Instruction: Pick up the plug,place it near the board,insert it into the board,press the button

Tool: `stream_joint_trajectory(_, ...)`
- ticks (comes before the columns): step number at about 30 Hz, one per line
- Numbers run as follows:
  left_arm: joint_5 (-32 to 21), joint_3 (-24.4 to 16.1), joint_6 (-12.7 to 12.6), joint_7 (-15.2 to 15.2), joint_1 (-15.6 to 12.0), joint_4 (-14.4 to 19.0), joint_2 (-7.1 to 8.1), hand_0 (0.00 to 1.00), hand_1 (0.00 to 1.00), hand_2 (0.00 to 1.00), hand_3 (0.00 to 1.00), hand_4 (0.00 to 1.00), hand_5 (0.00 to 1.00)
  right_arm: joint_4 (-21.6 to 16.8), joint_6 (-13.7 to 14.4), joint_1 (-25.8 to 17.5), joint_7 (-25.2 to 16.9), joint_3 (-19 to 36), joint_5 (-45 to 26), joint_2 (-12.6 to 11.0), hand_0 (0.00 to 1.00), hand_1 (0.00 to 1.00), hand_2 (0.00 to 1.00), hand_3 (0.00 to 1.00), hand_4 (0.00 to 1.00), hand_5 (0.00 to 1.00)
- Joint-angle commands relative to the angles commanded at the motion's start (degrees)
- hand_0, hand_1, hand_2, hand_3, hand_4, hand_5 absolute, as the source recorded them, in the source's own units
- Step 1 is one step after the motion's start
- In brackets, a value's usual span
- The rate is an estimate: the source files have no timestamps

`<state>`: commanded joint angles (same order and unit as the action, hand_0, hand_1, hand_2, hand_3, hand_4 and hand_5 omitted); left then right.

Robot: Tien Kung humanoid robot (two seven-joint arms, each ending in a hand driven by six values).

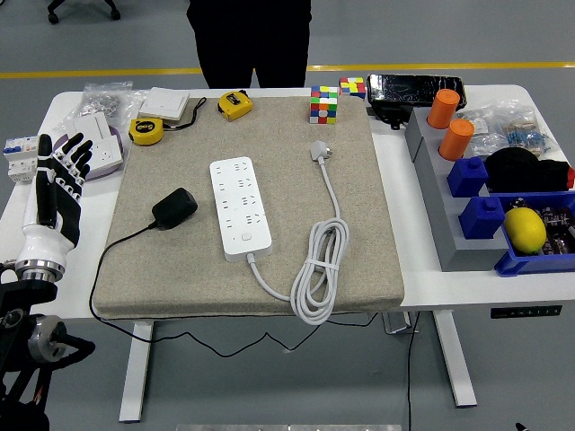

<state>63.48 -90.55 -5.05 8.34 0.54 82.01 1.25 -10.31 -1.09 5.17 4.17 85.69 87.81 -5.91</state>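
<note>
left hand (56, 189): raised over the table's left edge, palm upright, fingers spread and pointing up, holding nothing. Well left of the mat (180, 296).
right hand: out of view.
black plug (174, 207): lies loose on the mat, left of the board, near it but not touching; its black cable (112, 251) trails off the near-left edge. Not in any socket.
power board (240, 207): white strip lying lengthwise on the mat, sockets up, all empty; round button (245, 238) at the near end. Its own white cord (316, 269) is coiled near-right, white plug (320, 150) farther back.
stage: plug sits beside the board, so this fits either before pickup or already set down near it; can't tell which.
grasp note: plug body is small and low, so pinch it across the sides, keep the prongs clear, leave cable slack.
insert note: line the prongs square to a socket, push straight down; board may slide on the mat.
person (256, 36): stands at the far side, hands not visible.
</note>
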Motion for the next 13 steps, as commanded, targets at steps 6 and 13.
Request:
stream_joint_trajectory(6,-0.02,-0.06,-0.18,0.01,-0.12,-0.06,0.07,0.980,0.917,0.844,0.823,0.998,0.998,0.00,0.03,0.09,-0.08,-0.14,-0.30,-0.01,0.826,0.759,0.749,0.781,0.998,0.980)
stream_joint_trajectory(13,0.14,0.05,-0.33,-0.01,-0.20,-0.05,-0.03,0.980,0.917,0.844,0.823,0.998,0.998,0.00,0.05,0.15,-0.07,-0.14,-0.43,-0.08,0.826,0.759,0.749,0.781,0.998,0.980)
